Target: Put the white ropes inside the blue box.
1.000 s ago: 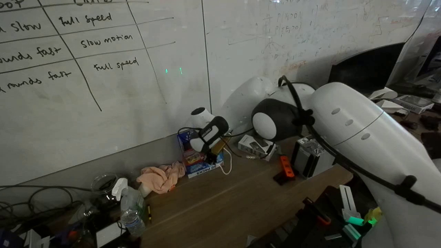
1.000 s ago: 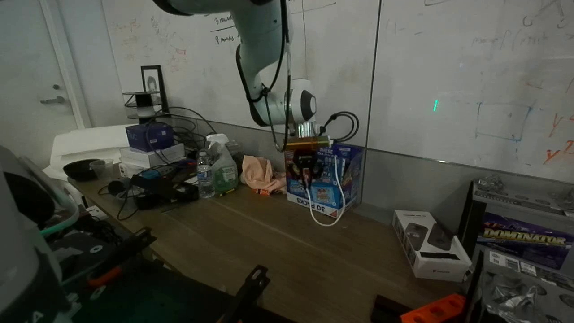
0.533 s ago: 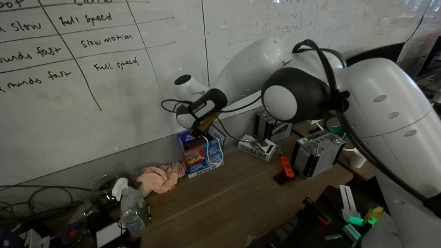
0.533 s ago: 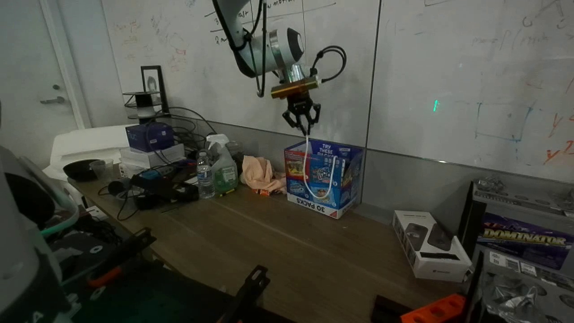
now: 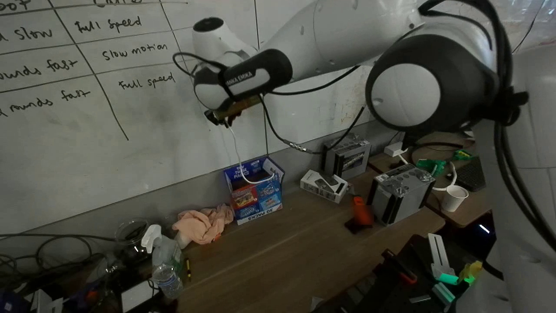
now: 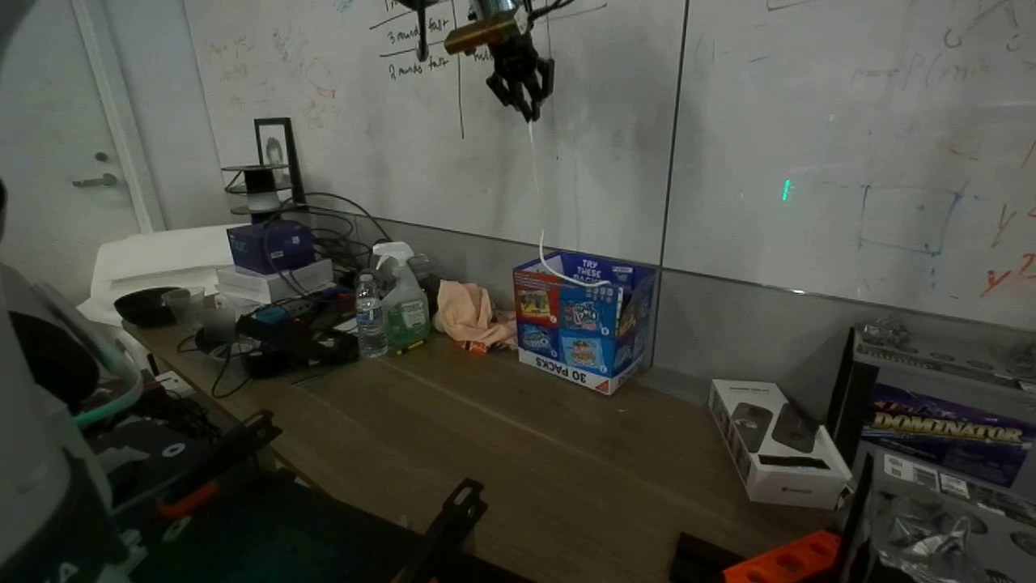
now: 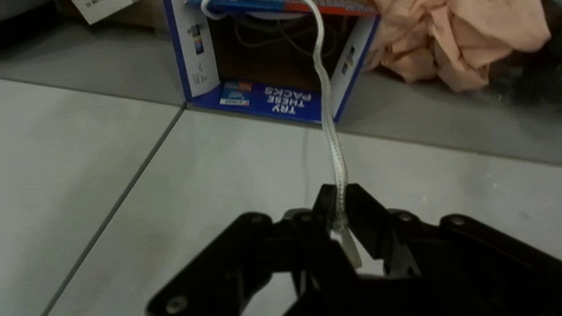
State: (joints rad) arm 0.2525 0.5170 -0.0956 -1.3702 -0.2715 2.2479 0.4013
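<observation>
Pinching one white rope (image 7: 328,114), one hand (image 6: 530,117); below, one blue box (image 6: 573,328)

White arm (image 5: 343,37) — black cables (image 5: 505,61)

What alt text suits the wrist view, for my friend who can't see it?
A black robot gripper pinches a white braided rope near its end; the rope runs across the mouth of an open-topped blue cardboard box. Crumpled pinkish-beige cloth appears to the box's right.
</observation>
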